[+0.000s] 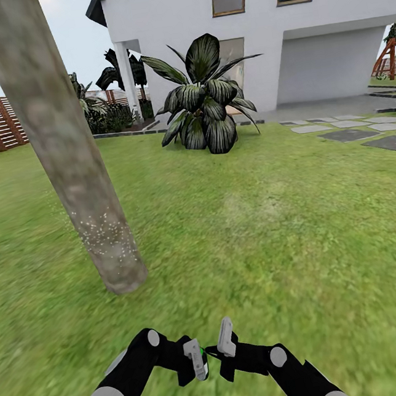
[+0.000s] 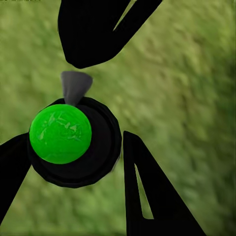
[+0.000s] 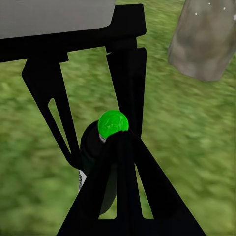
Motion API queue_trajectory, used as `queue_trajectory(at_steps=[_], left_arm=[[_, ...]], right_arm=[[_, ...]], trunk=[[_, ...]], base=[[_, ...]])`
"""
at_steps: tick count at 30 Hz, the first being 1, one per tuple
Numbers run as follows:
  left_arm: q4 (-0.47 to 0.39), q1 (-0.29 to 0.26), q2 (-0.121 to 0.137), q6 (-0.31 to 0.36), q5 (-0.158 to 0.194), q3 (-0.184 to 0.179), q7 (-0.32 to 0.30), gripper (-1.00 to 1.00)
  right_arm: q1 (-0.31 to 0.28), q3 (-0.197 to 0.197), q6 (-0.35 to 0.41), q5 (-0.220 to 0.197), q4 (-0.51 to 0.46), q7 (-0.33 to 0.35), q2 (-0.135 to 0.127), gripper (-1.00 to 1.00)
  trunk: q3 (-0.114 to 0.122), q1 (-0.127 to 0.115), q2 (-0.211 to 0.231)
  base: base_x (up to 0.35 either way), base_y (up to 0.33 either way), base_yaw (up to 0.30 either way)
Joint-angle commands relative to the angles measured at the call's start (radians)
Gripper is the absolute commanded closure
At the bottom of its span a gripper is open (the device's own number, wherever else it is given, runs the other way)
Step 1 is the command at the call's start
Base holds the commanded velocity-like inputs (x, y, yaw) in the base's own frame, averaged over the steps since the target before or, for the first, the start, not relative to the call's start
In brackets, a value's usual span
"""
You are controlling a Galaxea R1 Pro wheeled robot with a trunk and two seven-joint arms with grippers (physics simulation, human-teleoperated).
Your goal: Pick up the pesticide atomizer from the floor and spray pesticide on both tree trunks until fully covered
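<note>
both arms reach low, left tool (image 1: 199, 359) and right tool (image 1: 223, 343) meeting, both seemingly clamped.

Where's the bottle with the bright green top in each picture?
Head view: the atomizer peeks out low in the middle, between the left gripper and right gripper.
Left wrist view: its green cap sits left of centre, seen from above, between the black fingers.
Right wrist view: the cap is near the centre, with the tree trunk beyond.
Shared landmark: the green cap, over grass.

Leaning tree trunk (image 1: 62, 152) blocks front-left; open lawn (image 1: 276, 225) ahead and right; dark bush (image 1: 205, 98) far back.
</note>
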Motion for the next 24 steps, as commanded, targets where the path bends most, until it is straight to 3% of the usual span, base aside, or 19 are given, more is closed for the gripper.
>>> queue_trajectory(at_steps=[1, 24], left_arm=[[0.000, 0.000, -0.001, 0.000, 0.000, 0.000, 0.000, 1.00], [0.000, 0.000, -0.011, -0.002, 0.000, 0.000, -0.002, 1.00]], right_arm=[[0.000, 0.000, 0.000, 0.000, 0.001, 0.000, 0.000, 1.00], [0.000, -0.002, 0.000, 0.000, 0.005, 0.000, -0.001, 1.00]], trunk=[[0.000, 0.000, 0.000], [0.000, 0.000, 0.000]], base=[[0.000, 0.000, 0.000], [0.000, 0.000, 0.000]])
